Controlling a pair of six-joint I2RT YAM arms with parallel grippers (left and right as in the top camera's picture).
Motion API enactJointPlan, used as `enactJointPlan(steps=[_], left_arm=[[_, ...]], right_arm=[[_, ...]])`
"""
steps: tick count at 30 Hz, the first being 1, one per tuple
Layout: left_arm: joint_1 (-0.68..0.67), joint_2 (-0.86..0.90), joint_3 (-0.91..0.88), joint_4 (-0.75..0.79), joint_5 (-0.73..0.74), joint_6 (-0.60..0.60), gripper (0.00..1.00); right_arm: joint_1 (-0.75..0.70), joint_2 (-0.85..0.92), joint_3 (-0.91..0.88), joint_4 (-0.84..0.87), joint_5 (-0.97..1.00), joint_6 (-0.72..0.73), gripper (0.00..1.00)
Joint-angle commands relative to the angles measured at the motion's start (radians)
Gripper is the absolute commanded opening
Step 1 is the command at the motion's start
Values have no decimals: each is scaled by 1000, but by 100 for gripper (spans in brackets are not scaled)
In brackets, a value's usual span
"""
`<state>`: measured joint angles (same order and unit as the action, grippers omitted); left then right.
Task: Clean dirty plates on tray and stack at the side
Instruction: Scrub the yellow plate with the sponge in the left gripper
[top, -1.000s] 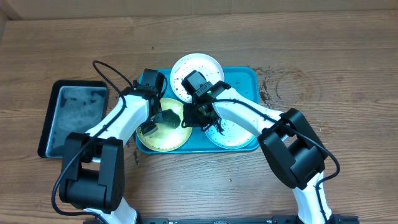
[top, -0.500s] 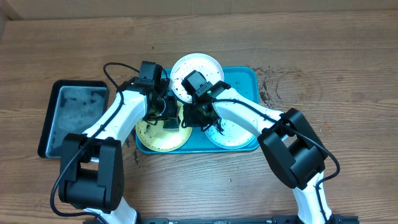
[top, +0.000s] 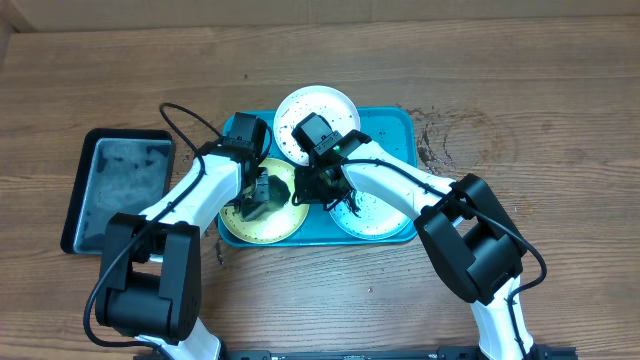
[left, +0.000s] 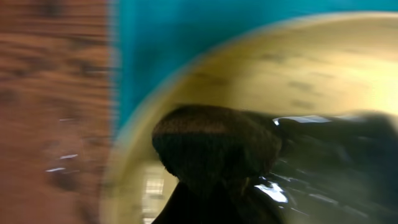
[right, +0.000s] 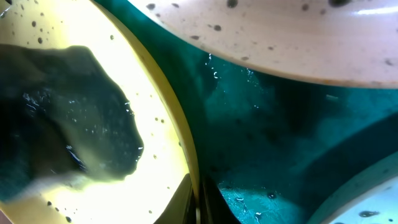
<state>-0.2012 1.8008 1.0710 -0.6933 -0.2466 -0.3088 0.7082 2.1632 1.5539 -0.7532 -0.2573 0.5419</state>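
Three round speckled dishes sit on your large turquoise plastic tray (top: 396, 124): white plate (top: 326, 99), yellow-green plate (top: 250, 226), pale mint plate (top: 376, 220). Your left gripper (top: 258, 192) pinches a dark wet sponge (left: 214, 146) against the yellow-green plate; your right gripper (top: 306, 190) is clamped on its rim.

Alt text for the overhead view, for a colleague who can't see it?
The left tool holds a dark wad on the yellow-green plate in the turquoise tray while the right tool pinches that plate's rim. A speckled white plate and a mint plate share the tray; a black tray lies left.
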Motion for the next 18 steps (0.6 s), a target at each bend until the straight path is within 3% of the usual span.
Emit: enactJointPlan(steps=[1, 6, 8, 10, 11, 14, 18], left_arm=[[11, 12, -20, 23, -323, -63, 4], [10, 11, 69, -5, -290, -24, 4], [9, 11, 120, -34, -187, 1, 4], [9, 11, 159, -43, 10, 43, 4], [9, 11, 167, -30, 219, 87, 4], [8, 11, 148, -2, 467, 96, 4], [8, 12, 115, 3, 498, 90, 4]], right_arm=[[3, 6, 5, 3, -14, -18, 4], [3, 6, 6, 8, -14, -18, 4], [3, 6, 6, 8, -14, -18, 4], [3, 6, 6, 8, -14, -18, 4], [3, 6, 6, 8, -14, -18, 4], [3, 6, 6, 8, -14, -18, 4], [3, 6, 6, 8, -14, -18, 4]])
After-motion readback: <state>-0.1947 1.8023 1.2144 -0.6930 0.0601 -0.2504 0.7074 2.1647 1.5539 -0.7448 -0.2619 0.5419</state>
